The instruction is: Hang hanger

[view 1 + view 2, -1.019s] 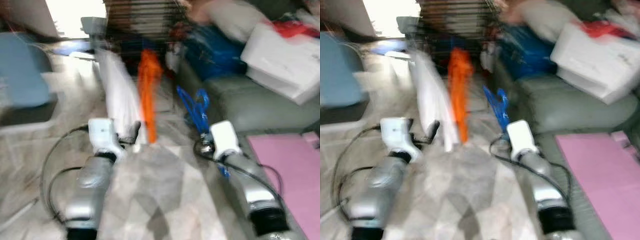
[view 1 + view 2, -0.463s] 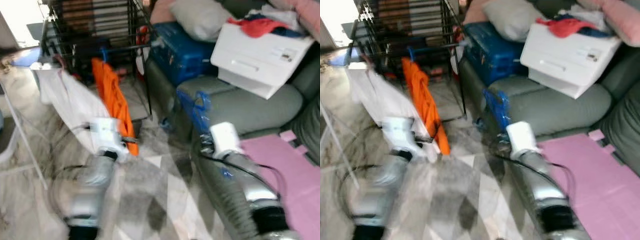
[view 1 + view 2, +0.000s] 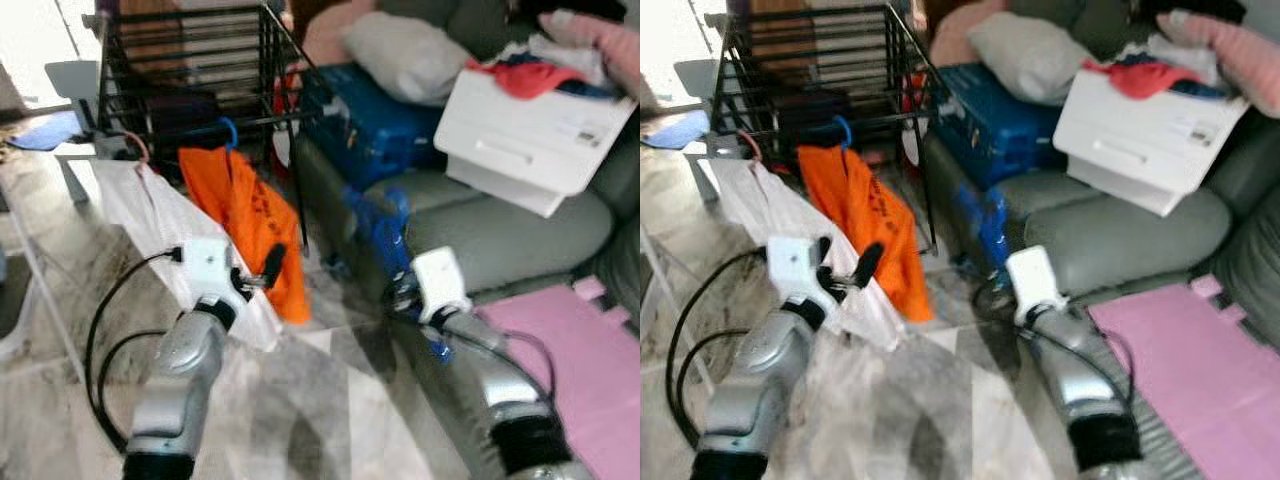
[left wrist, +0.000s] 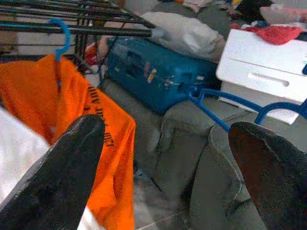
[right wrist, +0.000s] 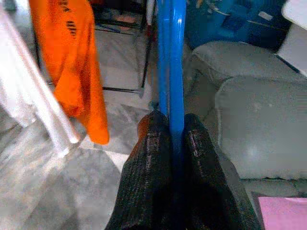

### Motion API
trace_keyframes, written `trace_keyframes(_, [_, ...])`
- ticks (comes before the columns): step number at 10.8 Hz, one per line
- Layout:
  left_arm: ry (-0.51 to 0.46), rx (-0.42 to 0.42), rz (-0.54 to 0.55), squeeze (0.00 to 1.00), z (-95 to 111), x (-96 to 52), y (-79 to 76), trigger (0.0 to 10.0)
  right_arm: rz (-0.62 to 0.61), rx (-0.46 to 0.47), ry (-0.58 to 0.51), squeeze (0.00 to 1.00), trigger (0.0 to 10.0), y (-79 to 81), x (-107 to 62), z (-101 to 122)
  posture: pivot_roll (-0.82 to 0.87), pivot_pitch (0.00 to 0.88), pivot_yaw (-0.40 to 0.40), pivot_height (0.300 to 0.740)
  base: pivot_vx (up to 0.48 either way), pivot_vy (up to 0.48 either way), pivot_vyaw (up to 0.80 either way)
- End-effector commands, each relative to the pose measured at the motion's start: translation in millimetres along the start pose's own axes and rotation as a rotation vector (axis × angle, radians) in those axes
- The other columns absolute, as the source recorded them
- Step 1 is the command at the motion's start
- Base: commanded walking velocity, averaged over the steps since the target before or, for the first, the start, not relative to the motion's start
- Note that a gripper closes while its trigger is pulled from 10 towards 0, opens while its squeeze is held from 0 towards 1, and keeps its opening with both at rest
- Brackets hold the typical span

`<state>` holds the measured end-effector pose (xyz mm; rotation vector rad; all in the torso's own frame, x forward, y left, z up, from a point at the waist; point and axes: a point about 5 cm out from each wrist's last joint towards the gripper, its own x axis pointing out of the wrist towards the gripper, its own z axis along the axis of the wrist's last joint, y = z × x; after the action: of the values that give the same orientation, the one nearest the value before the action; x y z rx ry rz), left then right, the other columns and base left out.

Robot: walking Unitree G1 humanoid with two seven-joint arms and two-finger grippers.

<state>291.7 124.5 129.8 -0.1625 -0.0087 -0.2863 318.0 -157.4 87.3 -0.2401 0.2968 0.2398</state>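
The blue hanger (image 5: 171,57) is pinched between the two black fingers of the right gripper (image 5: 171,125), which are pressed together on its shaft; seen from the head, it stands up from that gripper in front of the grey sofa (image 3: 520,230), beside the blue suitcase (image 3: 375,125). Its hook end looks to be uppermost, though blur makes that uncertain.

The black wire rack (image 3: 200,75) is well apart from the hanger, up and toward the robot's left. An orange shirt (image 3: 250,230) already hangs from the rack's front bar by its own blue hook (image 4: 60,36), with a white garment (image 3: 160,225) beside it.

To do this step well, I would carry the hanger toward the front bar, aim for a bare stretch of bar next to the orange shirt, keep the hook facing the bar, and lower it over before letting go. The grip sits low on the shaft, so the hanger may swing; a slow approach seems wise.

The left gripper (image 3: 258,278) is near the orange shirt, fingers spread wide and holding nothing.
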Motion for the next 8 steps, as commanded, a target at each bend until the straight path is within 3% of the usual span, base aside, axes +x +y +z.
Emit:
trace_keyframes(1, [0.006,0.007,-0.023,0.0,-0.9,2.3,-5.6,10.0,-0.017,0.008,-0.006,0.0,10.0,-5.3,-1.0,1.5,-0.17,0.0,0.008,0.74,0.458,0.0,0.0])
trace_keyframes(8, [0.02,0.037,-0.014,0.0,-2.5,5.3,-7.5,10.0,-0.013,0.014,-0.003,0.0,10.0,-4.3,-0.5,0.8,-0.17,0.0,0.012,0.74,0.477,0.0,0.0])
